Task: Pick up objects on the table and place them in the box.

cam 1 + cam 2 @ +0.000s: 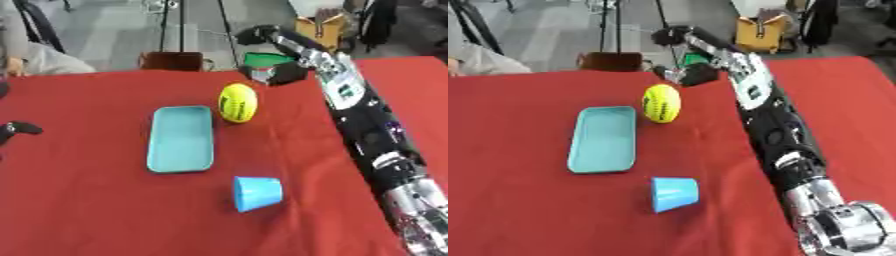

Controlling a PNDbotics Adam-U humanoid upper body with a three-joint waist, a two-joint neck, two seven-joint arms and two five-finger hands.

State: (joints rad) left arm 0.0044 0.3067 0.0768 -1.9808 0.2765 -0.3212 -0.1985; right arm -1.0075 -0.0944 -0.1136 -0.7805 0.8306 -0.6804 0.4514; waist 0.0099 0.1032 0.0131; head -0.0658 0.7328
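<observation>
Surface: red table.
Tray: teal, mid-table.
Ball: yellow, just right of tray's far end.
Cup: blue, on its side, near-right of tray.
Right hand: beyond tray, past table's far edge; fingers open.
Left hand: left of tray, mostly out of view; fingers cannot be told.

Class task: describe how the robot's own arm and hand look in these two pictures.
The right arm is mostly black with silver joints near the bottom and a pale panel with small green markings higher up. Its right hand is black. The left hand shows only as a black tip.
</observation>
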